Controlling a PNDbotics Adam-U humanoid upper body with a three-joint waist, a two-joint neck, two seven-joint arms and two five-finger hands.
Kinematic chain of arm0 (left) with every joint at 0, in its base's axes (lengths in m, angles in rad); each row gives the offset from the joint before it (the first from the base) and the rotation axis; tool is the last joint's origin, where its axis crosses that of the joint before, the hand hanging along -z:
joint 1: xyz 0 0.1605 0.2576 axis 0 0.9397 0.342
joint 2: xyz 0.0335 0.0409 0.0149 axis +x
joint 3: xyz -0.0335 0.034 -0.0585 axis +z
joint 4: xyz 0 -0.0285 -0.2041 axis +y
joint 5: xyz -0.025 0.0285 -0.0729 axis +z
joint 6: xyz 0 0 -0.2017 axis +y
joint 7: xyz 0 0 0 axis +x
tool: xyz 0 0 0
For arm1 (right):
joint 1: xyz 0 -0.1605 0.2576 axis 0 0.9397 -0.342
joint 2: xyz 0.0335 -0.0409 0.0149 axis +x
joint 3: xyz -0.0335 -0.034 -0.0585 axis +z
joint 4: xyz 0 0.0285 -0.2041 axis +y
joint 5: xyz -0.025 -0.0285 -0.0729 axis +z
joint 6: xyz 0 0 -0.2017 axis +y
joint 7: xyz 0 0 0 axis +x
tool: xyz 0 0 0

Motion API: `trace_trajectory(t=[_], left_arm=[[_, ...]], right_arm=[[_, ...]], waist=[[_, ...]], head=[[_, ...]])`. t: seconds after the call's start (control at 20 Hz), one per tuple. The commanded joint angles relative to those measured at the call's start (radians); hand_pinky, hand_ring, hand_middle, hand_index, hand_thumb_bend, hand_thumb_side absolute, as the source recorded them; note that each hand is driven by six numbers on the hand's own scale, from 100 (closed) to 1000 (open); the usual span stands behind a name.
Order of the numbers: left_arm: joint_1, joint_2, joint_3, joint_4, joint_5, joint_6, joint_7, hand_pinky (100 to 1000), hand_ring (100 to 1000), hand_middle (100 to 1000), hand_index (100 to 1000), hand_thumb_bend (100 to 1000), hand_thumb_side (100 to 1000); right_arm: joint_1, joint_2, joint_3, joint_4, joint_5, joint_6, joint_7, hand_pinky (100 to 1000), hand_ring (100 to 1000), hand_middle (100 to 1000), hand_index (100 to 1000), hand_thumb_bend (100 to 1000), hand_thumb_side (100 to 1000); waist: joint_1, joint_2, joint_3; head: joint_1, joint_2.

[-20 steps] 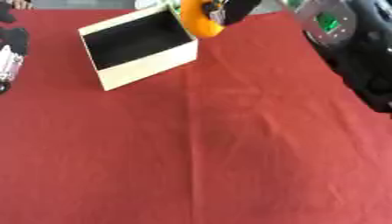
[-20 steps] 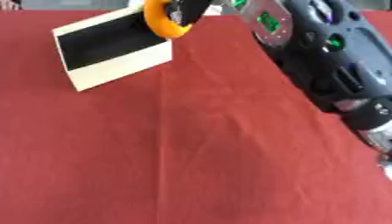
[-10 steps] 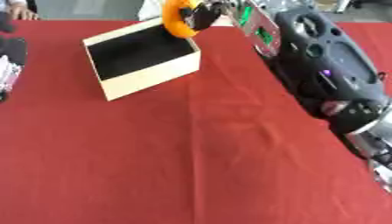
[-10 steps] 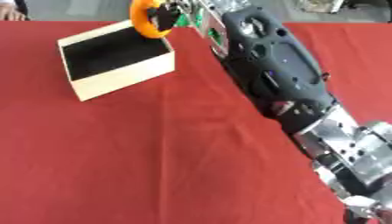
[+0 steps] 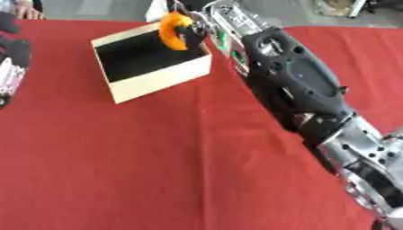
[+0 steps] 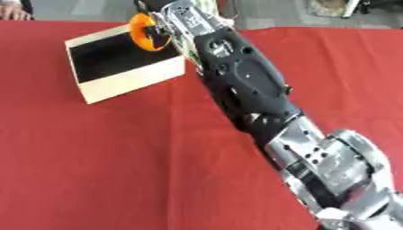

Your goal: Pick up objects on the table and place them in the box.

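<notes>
- there is one box [image 5: 150, 67]. it is cream on the outside and black inside, open at the top, and it sits askew on the red cloth [image 5: 157, 170] near the far side of the table.
- there is one orange thing [image 5: 173, 31], round and curved like a ring. it hangs over the far right corner of the box, just above the black inside.
- there is one long arm [image 6: 244, 90], black with silver parts. it comes in from the lower right and goes all the way up to the box.
- the right hand [image 5: 195, 28] is at the end of that arm. its dark fingers are curled round the right side of the orange thing and pinch it.
- the orange thing sticks out to the left of the fingers, on the side of the box.
- the left eye view shows dark and white parts [image 5: 12, 67] at the left edge, beside the box. i think this is the left hand, but i cannot tell how its fingers are.
- the right eye view does not show those parts at all.
- the right eye view shows more of the silver part of the arm near the bottom.
</notes>
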Motion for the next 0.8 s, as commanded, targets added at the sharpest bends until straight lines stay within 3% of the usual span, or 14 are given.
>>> trace_trajectory(t=[0.05,0.25,0.4,0.5,0.55,0.8], left_arm=[[-0.016,0.010,0.004,-0.017,0.005,-0.002,-0.003,443,565,621,769,322,616],[-0.022,0.006,-0.001,-0.017,0.008,-0.003,-0.009,443,565,621,769,322,617],[-0.023,0.005,-0.001,-0.017,0.009,-0.003,-0.011,443,564,620,769,322,617],[-0.019,0.006,0.000,-0.017,0.008,-0.001,-0.012,442,564,620,769,321,617],[-0.018,0.006,0.000,-0.017,0.008,-0.001,-0.012,442,563,619,769,320,617],[-0.016,0.005,0.001,-0.017,0.008,-0.001,-0.014,441,562,617,768,318,616]], right_arm=[[-0.016,0.029,-0.043,0.018,0.046,0.031,-0.061,843,730,564,747,100,100],[-0.003,0.069,-0.078,0.027,0.100,0.081,-0.122,852,746,577,754,100,100],[0.000,0.081,-0.087,0.024,0.126,0.081,-0.127,865,769,604,771,100,100],[-0.004,0.080,-0.087,0.018,0.139,0.079,-0.112,863,802,669,789,100,100],[-0.007,0.078,-0.086,0.016,0.150,0.080,-0.097,849,834,745,822,100,100],[-0.017,0.071,-0.088,-0.007,0.202,0.066,0.011,845,884,819,879,183,198]], waist=[[0.006,-0.020,0.006],[0.005,-0.019,0.017],[0.004,-0.019,0.023],[0.002,-0.020,0.023],[0.001,-0.020,0.022],[0.001,-0.021,0.019]], head=[[-0.013,-0.013],[-0.031,-0.015],[-0.036,-0.016],[-0.034,-0.011],[-0.034,-0.010],[-0.030,-0.007]])
